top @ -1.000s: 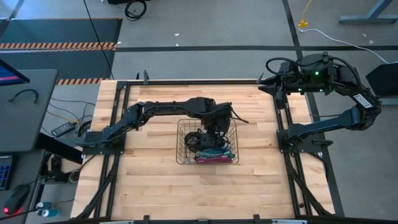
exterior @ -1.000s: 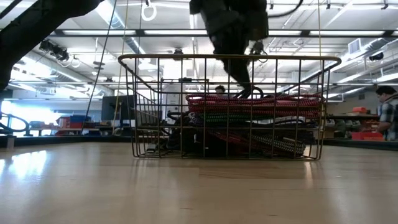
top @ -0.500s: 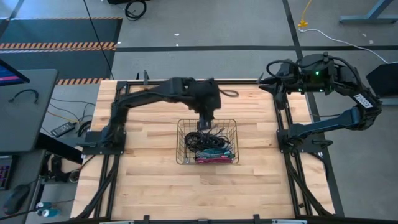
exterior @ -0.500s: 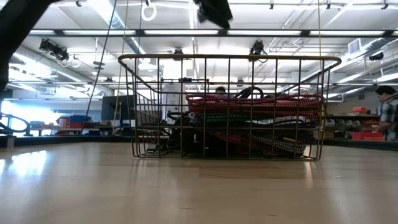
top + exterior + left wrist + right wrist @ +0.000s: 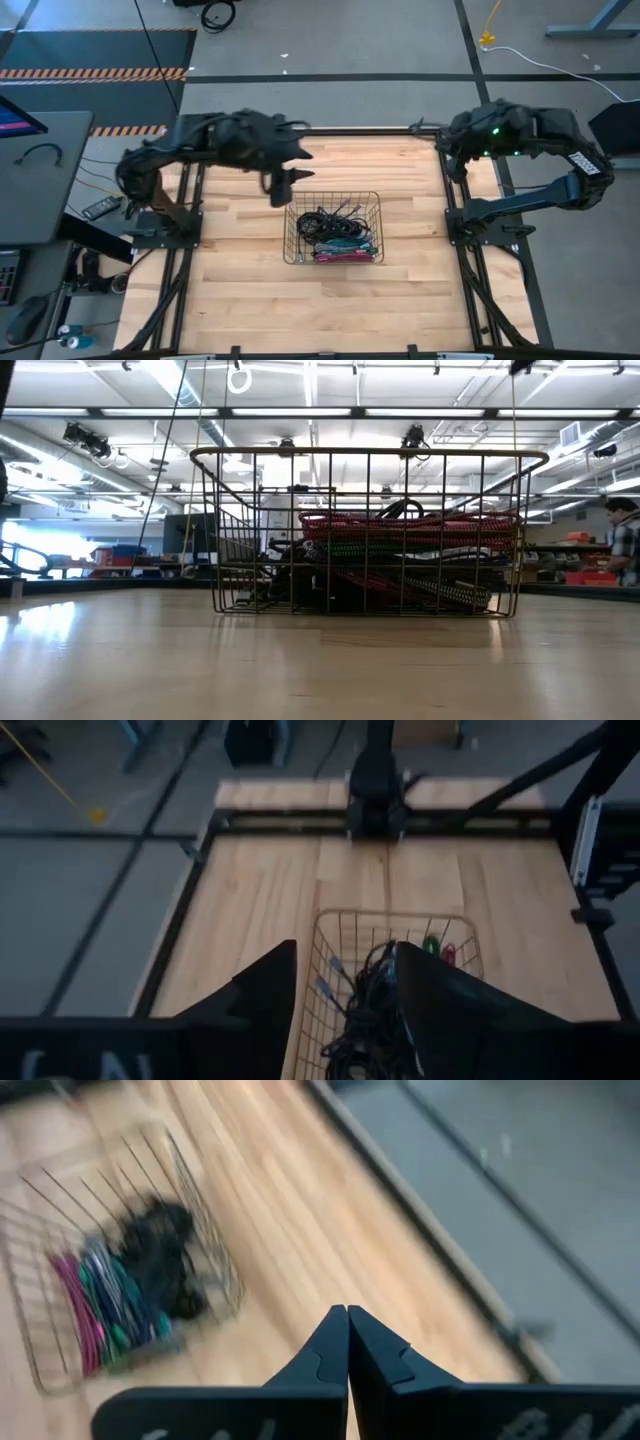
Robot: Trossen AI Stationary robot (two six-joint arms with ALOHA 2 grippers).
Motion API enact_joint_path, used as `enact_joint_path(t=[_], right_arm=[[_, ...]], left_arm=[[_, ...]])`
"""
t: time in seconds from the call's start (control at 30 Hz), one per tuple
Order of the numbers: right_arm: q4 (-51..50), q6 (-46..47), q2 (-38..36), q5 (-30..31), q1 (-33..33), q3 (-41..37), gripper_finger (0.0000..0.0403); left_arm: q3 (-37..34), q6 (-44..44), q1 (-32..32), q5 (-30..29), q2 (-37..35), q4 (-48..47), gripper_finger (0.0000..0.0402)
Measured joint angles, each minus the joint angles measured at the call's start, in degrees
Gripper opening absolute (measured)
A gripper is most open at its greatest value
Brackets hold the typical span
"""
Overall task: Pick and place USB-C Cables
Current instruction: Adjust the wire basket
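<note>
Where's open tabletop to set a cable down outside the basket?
Bare wood lies on each side of the wire basket, out to the side rails, and between it and the table's near edge. The basket itself is crowded with USB-C cables. The left end effector hangs off its far-left corner.

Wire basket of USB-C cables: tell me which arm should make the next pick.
Right. The left gripper is drawing up and away from the wire basket and the USB-C cables. The right gripper is shut at the table's far right edge, coming down.
</note>
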Motion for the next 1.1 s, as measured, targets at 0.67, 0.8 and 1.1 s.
enact_joint_path(t=[0.67,0.8,1.1], right_arm=[[43.81,30.67,-4.44,-11.68,13.87,-57.29,0.0],[47.44,31.61,-2.16,-11.5,14.61,-57.53,0.0],[56.7,29.58,3.65,-11.31,14.68,-57.53,0.0]], left_arm=[[-0.05,-1.48,-11.75,-14.13,-8.2,-2.0,0.0167],[-0.07,-1.52,-11.73,-14.32,-8.16,-2.73,0.0167],[-0.07,-1.54,-11.73,-14.34,-8.13,-2.8,0.0167]])
